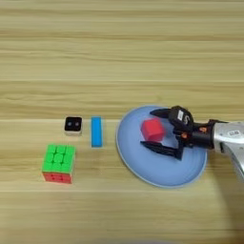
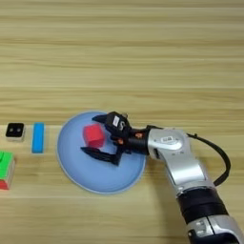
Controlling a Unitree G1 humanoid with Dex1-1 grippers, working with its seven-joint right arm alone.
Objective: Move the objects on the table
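A small red cube [image 1: 152,129] rests on a light blue plate [image 1: 162,176] right of the table's middle. My right gripper [image 1: 148,127] reaches in from the right and stands open, one black finger behind the cube and the other in front of it, with gaps on both sides. In the right eye view the same cube [image 2: 94,135] sits between the spread fingers of the gripper [image 2: 89,134]. The puzzle cube [image 1: 59,163], green on top with a red side, stands on the wooden table [image 1: 119,57] at the left.
A blue bar [image 1: 96,131] lies lengthwise just left of the plate. A small black and white block [image 1: 73,125] sits beside it, further left. My silver forearm [image 2: 178,159] crosses the lower right of the table with a black cable looping off it.
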